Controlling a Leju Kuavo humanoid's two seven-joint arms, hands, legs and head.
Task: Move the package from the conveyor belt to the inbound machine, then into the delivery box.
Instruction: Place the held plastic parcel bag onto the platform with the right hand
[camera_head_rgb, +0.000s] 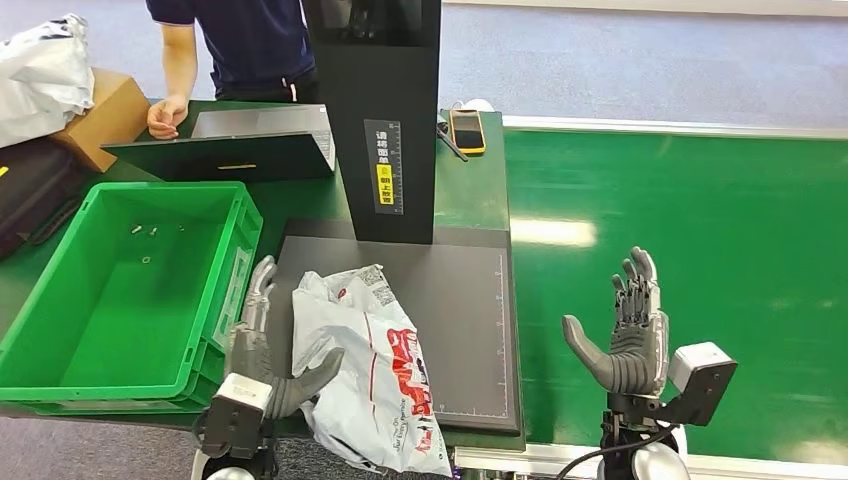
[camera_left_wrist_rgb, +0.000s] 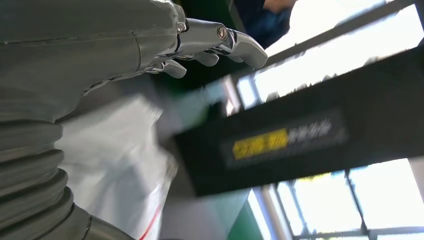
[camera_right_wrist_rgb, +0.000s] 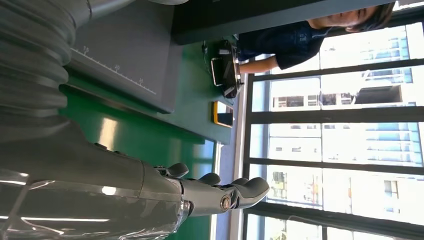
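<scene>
Small part of package (camera_head_rgb: 372, 372) overhangs platform (camera_head_rgb: 460, 310) | left hand (camera_head_rgb: 262, 345) thumb above it

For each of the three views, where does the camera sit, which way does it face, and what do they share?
Head view: high on the body, looking down at the grey scanner plate, white package and green crate; both robot hands show, left robot hand, right robot hand.
Left wrist view: behind the left robot hand, facing the package.
Right wrist view: behind the right robot hand, facing the plate.
The head and right wrist views share the plate.
</scene>
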